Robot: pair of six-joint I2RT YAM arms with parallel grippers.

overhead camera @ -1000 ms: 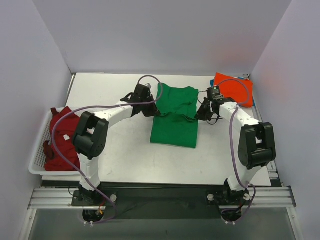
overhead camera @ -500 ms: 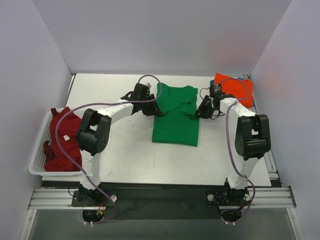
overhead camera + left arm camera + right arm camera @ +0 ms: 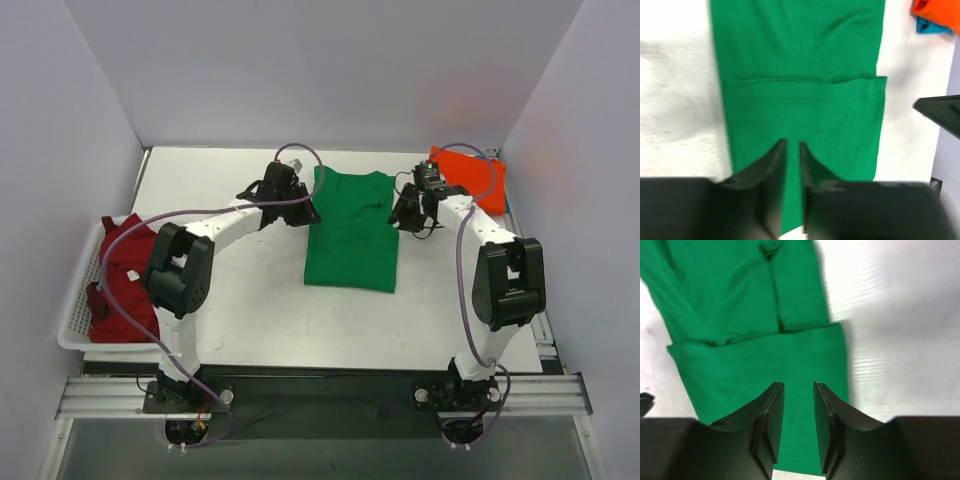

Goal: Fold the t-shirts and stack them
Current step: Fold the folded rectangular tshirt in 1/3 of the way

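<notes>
A bright green t-shirt [image 3: 350, 235] lies flat mid-table, folded into a narrow strip with its sleeves turned in. At its left edge hovers my left gripper [image 3: 308, 213], at its right edge my right gripper [image 3: 398, 218]. In the left wrist view the left gripper [image 3: 793, 145] stands open by a narrow gap over the green t-shirt [image 3: 800, 100], gripping nothing. My right gripper [image 3: 798, 385] is open wider above the green t-shirt [image 3: 755, 365], empty too. An orange-red t-shirt [image 3: 470, 175] lies folded at the far right on a blue t-shirt [image 3: 935, 27]. A dark red t-shirt [image 3: 120, 280] is heaped at the left.
A white slatted basket [image 3: 75, 300] at the table's left edge holds the dark red shirt. Purple cables loop over both arms. Pale walls close in the table at the back and both sides.
Both grippers have opened and let go of the green shirt's side edges, then drawn a little toward the far side. The shirt has settled flat.
</notes>
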